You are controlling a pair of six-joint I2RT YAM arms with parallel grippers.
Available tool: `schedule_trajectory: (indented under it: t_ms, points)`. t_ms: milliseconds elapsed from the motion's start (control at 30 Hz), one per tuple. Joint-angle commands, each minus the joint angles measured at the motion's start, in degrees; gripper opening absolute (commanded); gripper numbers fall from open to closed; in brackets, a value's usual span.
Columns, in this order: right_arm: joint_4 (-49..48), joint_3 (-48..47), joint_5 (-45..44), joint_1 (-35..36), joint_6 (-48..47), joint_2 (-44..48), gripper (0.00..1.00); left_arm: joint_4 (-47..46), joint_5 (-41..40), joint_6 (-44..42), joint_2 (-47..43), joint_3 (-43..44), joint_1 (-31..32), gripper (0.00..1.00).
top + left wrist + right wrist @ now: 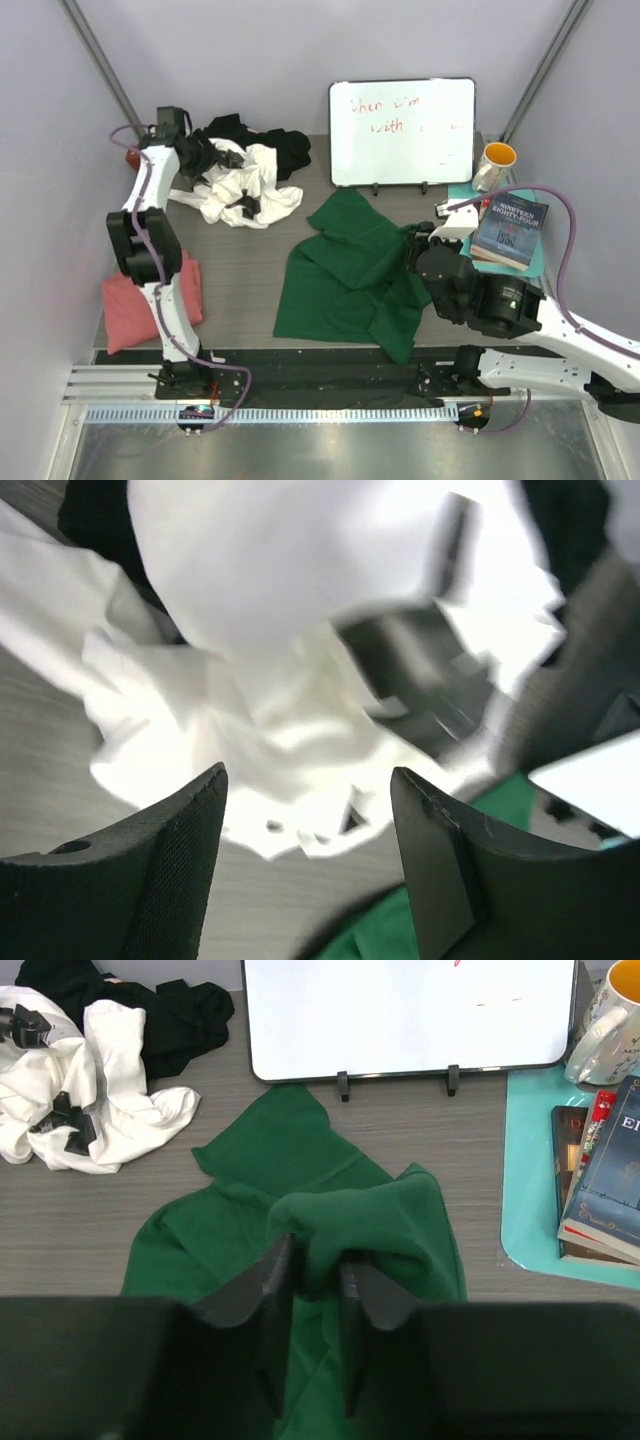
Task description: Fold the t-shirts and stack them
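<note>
At the middle of the table (240, 265), the dark green t-shirt (345, 270) lies spread and rumpled, with its right edge bunched up. The right gripper (315, 1256) is clamped on that raised fold, the cloth squeezed between its two fingers. At the back left, the left gripper (310, 780) hangs over the crumpled white t-shirt (250, 190), jaws parted and nothing between them. The black t-shirt (275, 145) lies heaped just behind the white one, touching it. The salmon pink t-shirt (125, 305) sits at the near left edge, beside the left arm's base. A whiteboard (400, 130) stands at the back. A book (510, 232) lies on the teal mat (535, 262) at the right, a mug (492, 165) at its far end.
</note>
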State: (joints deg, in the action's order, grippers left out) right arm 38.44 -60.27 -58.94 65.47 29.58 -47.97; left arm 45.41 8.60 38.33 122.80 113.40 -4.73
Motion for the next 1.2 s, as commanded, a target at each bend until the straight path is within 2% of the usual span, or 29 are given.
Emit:
schedule_trajectory:
  t_ms: [0,133,233,333,367,467,500,533,733,933,1000,1167]
  points:
    - [0.76,-0.55,-0.74,0.09,3.37,3.31,0.39,-3.66,3.27,-1.41,-14.41,-5.63,1.39,0.68]
    - [1.90,-0.29,-0.13,0.09,2.41,4.37,0.42,-5.85,3.26,-2.81,-24.61,-16.07,4.20,0.70]
    - [4.09,-0.29,-0.65,0.09,2.93,3.41,0.45,-6.03,3.71,-4.22,-30.59,-23.80,10.17,0.67]
    - [5.59,-0.29,-1.27,0.01,3.90,0.95,0.46,-6.03,3.35,-4.40,-33.76,-32.24,18.33,0.66]
    - [5.95,-0.37,-1.09,0.01,3.99,-0.10,0.47,-6.55,1.61,-3.62,-34.21,-34.37,23.40,0.66]
    - [6.30,-0.64,-1.44,0.01,4.17,-1.34,0.52,-12.25,-1.12,-0.29,-36.05,-43.60,32.12,0.67]
    - [6.39,-0.64,-1.79,0.01,4.17,-1.60,0.59,-13.75,-0.69,0.69,-36.14,-45.62,33.72,0.67]
    - [6.39,-0.64,-2.23,0.01,4.08,-1.61,0.60,-15.68,-0.69,1.57,-35.53,-48.43,34.95,0.67]
    - [6.39,0.15,-4.60,0.01,2.15,-0.73,0.62,-16.14,-3.85,4.03,-34.03,-52.31,43.83,0.68]
    - [5.51,3.39,-6.10,0.01,1.62,-2.13,0.65,-16.32,-2.46,5.18,-32.63,-53.55,49.19,0.68]
    - [5.07,4.63,-6.19,0.01,2.23,-2.48,0.69,-16.05,-1.75,5.00,-30.79,-53.29,50.60,0.68]
    - [2.09,8.15,-5.23,-1.40,2.32,-4.50,0.70,-11.40,-1.74,4.13,-26.04,-51.45,54.83,0.68]
